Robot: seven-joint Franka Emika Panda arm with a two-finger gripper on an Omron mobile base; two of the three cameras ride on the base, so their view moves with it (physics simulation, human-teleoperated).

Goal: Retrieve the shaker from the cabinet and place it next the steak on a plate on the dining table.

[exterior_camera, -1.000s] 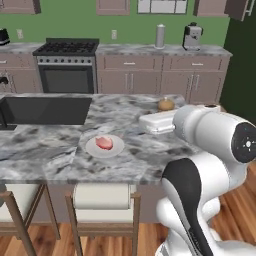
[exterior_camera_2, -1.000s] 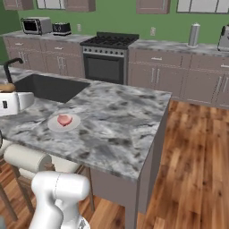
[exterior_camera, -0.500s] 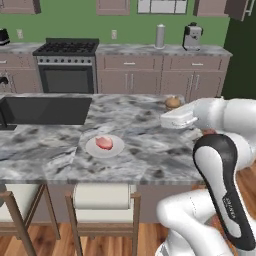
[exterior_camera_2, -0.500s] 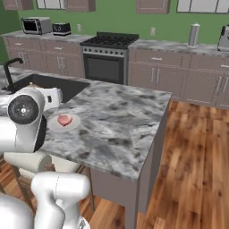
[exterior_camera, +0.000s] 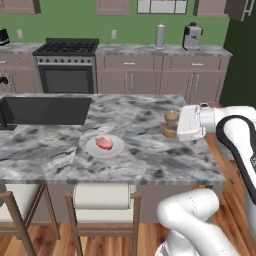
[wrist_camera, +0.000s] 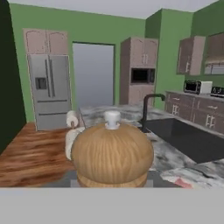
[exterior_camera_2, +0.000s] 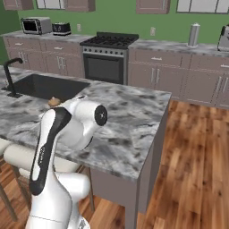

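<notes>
Shaker (exterior_camera: 171, 123), held up on the arm's side, not yet out over the dining table (exterior_camera: 135, 160), gripper (exterior_camera: 176, 123) clamped on it, at 3 o'clock from plate (exterior_camera: 105, 146) bearing steak (exterior_camera: 104, 142); lowering pending.

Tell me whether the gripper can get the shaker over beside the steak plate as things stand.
Probably yes. The gripper carries the shaker in the air short of the dining table's near edge, and bare marble lies between it and the plate with the steak.
</notes>
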